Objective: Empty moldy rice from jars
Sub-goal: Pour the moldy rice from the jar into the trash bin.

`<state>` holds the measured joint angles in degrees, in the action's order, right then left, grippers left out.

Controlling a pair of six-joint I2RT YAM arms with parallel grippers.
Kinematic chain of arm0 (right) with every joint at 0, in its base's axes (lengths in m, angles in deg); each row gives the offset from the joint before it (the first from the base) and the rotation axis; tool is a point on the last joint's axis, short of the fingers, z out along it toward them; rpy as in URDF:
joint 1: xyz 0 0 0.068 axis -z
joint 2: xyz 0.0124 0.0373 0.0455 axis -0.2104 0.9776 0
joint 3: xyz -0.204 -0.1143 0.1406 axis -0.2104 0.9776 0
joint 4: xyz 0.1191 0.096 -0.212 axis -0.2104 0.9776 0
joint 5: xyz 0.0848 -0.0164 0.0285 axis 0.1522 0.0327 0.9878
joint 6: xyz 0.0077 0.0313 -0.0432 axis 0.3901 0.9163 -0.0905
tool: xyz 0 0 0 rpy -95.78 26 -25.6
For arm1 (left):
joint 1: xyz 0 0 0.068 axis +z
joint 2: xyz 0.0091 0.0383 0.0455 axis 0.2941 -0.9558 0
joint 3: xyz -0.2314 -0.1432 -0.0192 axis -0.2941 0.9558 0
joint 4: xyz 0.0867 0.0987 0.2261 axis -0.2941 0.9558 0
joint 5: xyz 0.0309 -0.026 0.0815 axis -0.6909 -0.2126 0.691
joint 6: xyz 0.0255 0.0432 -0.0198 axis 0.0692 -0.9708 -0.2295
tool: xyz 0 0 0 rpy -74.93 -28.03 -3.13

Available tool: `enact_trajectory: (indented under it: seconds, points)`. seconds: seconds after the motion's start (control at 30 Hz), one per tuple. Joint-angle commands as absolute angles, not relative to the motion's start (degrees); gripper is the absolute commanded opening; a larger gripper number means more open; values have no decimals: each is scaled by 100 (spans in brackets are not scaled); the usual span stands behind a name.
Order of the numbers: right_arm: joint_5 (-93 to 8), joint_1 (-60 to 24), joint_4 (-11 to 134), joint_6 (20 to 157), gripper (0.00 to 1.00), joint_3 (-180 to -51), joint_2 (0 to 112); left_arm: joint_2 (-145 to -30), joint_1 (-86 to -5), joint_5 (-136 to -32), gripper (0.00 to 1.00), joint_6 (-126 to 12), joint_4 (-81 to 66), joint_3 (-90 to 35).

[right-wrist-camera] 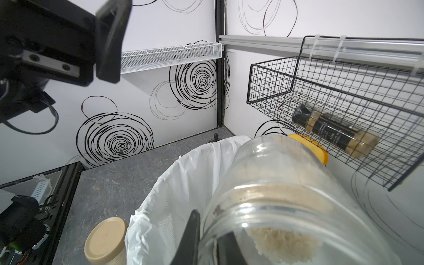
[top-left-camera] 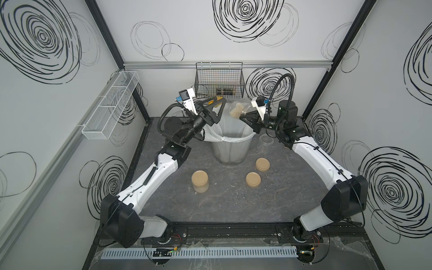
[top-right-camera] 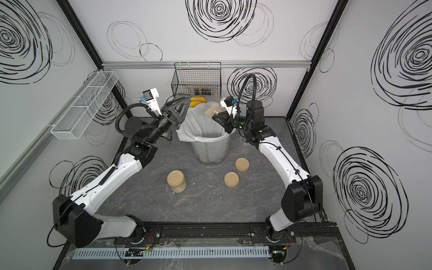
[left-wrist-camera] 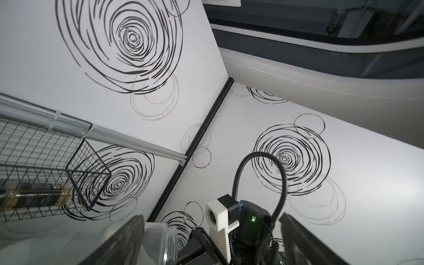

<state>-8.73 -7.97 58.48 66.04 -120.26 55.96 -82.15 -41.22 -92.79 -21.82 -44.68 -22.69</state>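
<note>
My right gripper is shut on the rim of a lidless clear jar, one finger inside the mouth and one outside. The jar lies tilted on its side above the far rim of the mesh bin. Moldy rice sits clumped inside it. To the left of the bin my left gripper hangs raised, open and holding nothing. A lidded jar with rice stands on the table in front. An empty clear jar stands behind my right arm.
Two tan lids lie on the table right of the lidded jar. The bin has a white liner. A black wire basket with a spice bottle hangs on the back wall, a white mesh shelf on the left wall.
</note>
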Motion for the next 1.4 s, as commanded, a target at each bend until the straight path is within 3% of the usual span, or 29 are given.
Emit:
enact_trajectory:
  seconds: [0.0, 0.4, 0.67, 0.87, 1.37]
  points:
    - [-710, -794, 4972, 6529, 0, -12243, 5297, -8401, -4040, -9241, 96, -410, -4968, -2165]
    - [-609, -877, 4883, 6618, 0, -12353, 5299, -8509, -4108, -8701, 96, 1052, -5271, -1471]
    - [-426, -1008, 4842, 6644, 0, -12335, 5211, -8640, -4318, -8352, 96, 1678, -4320, -1457]
    - [-395, -1053, 4875, 6609, 0, -12274, 5140, -9157, -4319, -9062, 96, 2162, -4591, -1813]
    - [-203, -1123, 4870, 6657, 0, -12110, 5084, -9503, -4691, -8839, 96, 2589, -5293, -1921]
